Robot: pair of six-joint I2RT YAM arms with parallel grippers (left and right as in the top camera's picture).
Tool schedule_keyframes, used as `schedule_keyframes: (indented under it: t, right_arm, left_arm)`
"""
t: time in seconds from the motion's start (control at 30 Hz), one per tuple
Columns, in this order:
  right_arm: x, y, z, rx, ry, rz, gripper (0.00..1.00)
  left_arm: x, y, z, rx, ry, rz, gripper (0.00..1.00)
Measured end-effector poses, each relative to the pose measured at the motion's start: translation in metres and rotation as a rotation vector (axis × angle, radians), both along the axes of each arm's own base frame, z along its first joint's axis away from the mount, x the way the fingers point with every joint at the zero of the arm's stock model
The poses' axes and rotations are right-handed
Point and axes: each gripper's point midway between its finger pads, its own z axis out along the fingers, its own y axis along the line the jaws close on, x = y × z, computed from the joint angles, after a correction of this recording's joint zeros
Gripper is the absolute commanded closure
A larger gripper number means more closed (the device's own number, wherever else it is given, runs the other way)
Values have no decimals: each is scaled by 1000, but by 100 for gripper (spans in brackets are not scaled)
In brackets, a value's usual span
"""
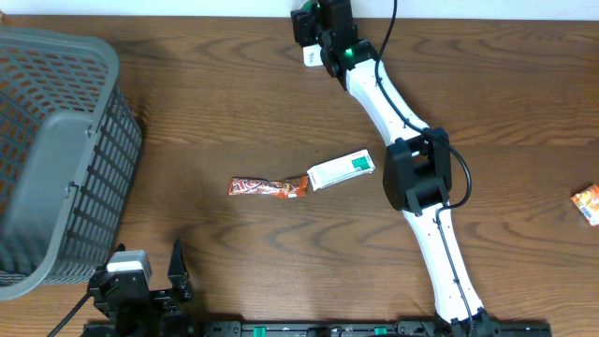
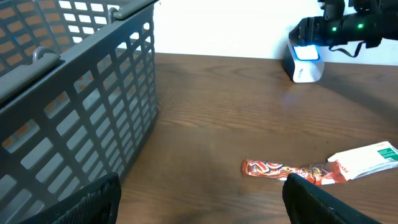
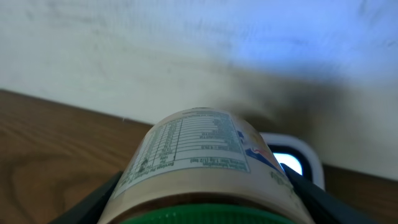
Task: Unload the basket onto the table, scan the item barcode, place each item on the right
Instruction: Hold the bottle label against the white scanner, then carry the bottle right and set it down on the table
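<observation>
In the right wrist view, a jar [image 3: 198,152] with a green lid and a printed nutrition label fills the frame, and my right gripper [image 3: 202,208] is shut on it, one black finger on each side. Its far end points at the wall, left of the white barcode scanner [image 3: 293,163], whose window glows blue just behind it. From overhead, the right gripper [image 1: 321,30] is at the table's far edge, over the scanner [image 1: 310,58]; the jar is hidden beneath it. My left gripper [image 1: 150,281] rests at the near left edge, open and empty [image 2: 202,202].
A grey mesh basket [image 1: 56,140] stands at the left, close to the left gripper [image 2: 74,93]. Mid-table lie a red snack wrapper [image 1: 270,187] and a white and green packet [image 1: 342,169]. An orange packet [image 1: 588,202] lies at the right edge.
</observation>
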Motion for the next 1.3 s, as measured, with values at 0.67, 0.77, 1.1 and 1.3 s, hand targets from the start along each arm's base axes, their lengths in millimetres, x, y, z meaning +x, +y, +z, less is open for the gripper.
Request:
schedule_keyframes:
  t: [0.67, 0.77, 1.1, 1.3]
  right_arm:
    - [-28, -36, -17, -120, 206, -53, 35]
    - [-54, -55, 5, -161, 298, -57, 30]
    - [-137, -209, 105, -220, 508, -250, 33]
    - [-151, -328, 55, -202, 708, -458, 35]
  left_arm:
    - [0, 0, 0, 0, 0, 0, 16]
    - [0, 0, 0, 0, 0, 0, 16]
    - [0, 0, 0, 0, 0, 0, 16]
    - [0, 0, 0, 0, 0, 0, 16]
